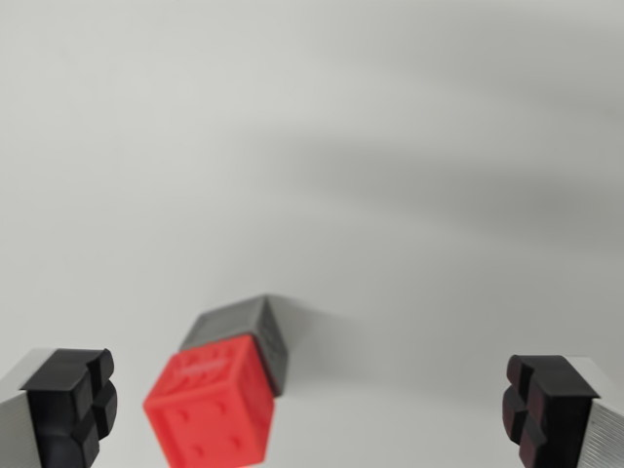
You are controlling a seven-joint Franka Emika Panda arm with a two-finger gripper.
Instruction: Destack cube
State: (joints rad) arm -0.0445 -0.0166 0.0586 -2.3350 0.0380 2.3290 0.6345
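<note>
With the fingers (83,409) spread wide and holding nothing, the red cube (210,409) sits left of centre on the grey cube (239,327), so closing here could shove the stack over.

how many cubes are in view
2. A red cube sits on top of a grey cube, low in the wrist view, left of centre, between the open claw fingers. The stack may hide something behind it.
</note>
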